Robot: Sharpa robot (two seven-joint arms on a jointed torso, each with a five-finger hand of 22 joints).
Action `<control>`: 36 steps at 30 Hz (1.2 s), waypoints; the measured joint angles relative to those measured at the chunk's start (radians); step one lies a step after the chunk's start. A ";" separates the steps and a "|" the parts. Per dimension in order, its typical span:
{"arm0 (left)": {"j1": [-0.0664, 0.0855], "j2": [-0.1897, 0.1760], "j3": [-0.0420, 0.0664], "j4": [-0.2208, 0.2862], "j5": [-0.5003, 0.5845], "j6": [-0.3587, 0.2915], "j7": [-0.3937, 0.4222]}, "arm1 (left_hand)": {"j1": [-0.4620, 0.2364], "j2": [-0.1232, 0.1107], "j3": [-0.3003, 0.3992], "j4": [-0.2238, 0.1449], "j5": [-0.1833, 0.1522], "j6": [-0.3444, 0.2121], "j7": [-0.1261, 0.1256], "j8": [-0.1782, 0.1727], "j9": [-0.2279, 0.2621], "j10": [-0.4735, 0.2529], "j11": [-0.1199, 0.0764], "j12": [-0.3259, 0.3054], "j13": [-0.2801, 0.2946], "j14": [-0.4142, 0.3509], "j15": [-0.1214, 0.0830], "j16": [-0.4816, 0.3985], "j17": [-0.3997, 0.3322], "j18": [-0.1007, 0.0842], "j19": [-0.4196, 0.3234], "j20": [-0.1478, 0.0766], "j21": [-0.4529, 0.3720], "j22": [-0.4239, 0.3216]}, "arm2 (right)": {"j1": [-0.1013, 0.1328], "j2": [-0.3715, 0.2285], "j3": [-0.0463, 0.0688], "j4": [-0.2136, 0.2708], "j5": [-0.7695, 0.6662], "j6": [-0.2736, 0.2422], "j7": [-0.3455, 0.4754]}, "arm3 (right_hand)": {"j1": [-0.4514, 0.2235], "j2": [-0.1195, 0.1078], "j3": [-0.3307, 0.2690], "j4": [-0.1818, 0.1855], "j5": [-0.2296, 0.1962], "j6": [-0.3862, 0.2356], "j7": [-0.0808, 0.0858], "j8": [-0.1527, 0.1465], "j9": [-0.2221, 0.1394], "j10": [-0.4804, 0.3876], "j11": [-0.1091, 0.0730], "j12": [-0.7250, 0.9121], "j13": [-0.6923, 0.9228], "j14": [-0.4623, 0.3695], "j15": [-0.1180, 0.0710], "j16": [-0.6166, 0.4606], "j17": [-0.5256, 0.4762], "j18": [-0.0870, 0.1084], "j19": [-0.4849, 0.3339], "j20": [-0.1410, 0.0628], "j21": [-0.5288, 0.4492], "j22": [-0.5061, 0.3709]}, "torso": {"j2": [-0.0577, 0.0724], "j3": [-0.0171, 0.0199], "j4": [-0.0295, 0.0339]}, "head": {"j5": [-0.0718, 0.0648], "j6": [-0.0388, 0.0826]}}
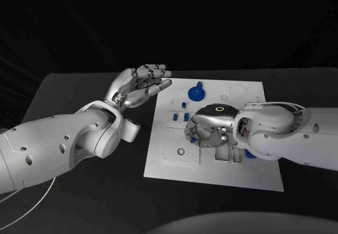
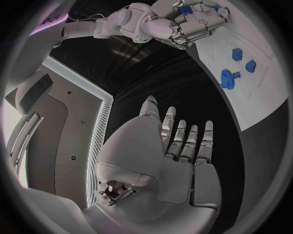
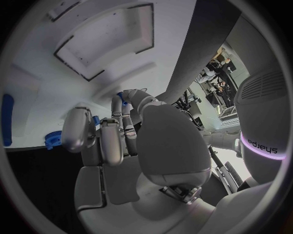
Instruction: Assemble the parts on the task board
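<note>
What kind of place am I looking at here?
Likely a robot test lab: a black table with a white task board of small blue parts, worked by two robot hands, left and right.
</note>
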 measured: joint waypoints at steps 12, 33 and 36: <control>0.000 0.000 0.000 0.000 0.000 0.001 -0.002 | 0.006 0.006 0.000 0.000 0.016 0.000 0.000 0.000 0.000 0.004 0.004 0.012 0.000 0.008 0.008 0.012 0.002 0.000 0.000 0.000 0.000 0.000 | -0.010 0.001 -0.002 -0.006 -0.004 0.003 -0.019 | -0.020 -0.009 0.018 -0.004 -0.029 -0.105 -0.013 -0.081 -0.056 -0.022 0.004 -0.008 0.002 -0.004 0.004 -0.004 0.000 0.000 -0.014 0.000 -0.017 0.000 | 0.000 0.0001 -0.0001 | 0.002 0.000; -0.003 -0.004 0.000 0.000 0.000 0.001 -0.004 | 0.011 0.002 0.000 0.000 0.016 0.000 0.000 0.000 0.000 0.004 0.004 0.012 0.000 0.008 0.008 0.018 0.002 0.000 0.000 0.000 0.000 0.002 | 0.051 -0.173 -0.001 0.119 -0.009 -0.096 -0.018 | -0.081 -0.042 -0.157 0.122 -0.437 -0.314 -0.090 -0.137 -0.269 -0.190 0.042 -0.001 0.037 -0.032 0.025 -0.027 -0.002 0.000 -0.039 0.018 -0.086 0.000 | 0.000 0.0003 0.0008 | -0.006 0.000; -0.003 -0.003 0.000 -0.001 0.000 0.001 -0.004 | 0.012 0.001 0.000 0.000 0.016 0.000 0.000 0.000 0.000 0.004 0.004 0.012 0.000 0.008 0.008 0.018 0.002 0.000 0.000 0.000 0.000 0.003 | 0.089 -0.231 0.000 0.155 -0.004 -0.124 -0.018 | -0.070 -0.031 -0.174 0.139 -0.437 -0.290 -0.084 -0.125 -0.282 -0.205 0.044 0.000 0.036 -0.032 0.025 -0.027 -0.002 0.000 -0.037 0.020 -0.086 0.000 | 0.000 0.0004 0.0000 | -0.015 0.000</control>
